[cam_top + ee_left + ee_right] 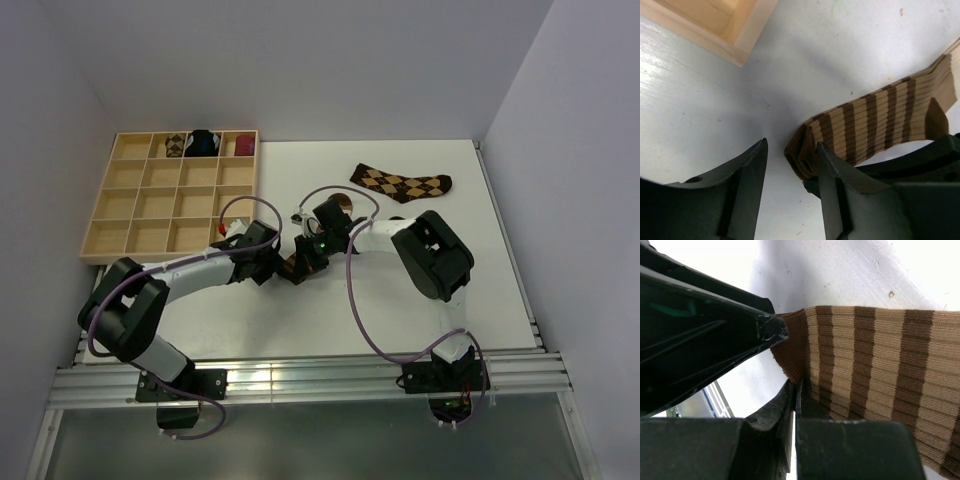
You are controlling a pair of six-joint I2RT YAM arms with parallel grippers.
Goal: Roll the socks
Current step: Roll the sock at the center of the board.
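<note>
The long brown-and-cream striped sock lies on the white table with its near end folded over into a thick wad. That wad sits between my left gripper's fingers. It rests against the right finger, and a gap remains at the left finger, so the jaws stand open. My right gripper is shut, pinching the brown end of the striped sock. In the top view both grippers meet mid-table, the left and the right, and they hide this sock. The argyle sock lies flat at the back.
A wooden compartment tray stands at the back left, and its corner is close to the left gripper. Its top row holds an argyle bundle, a black-and-blue bundle and a maroon bundle. Purple cables loop over both arms.
</note>
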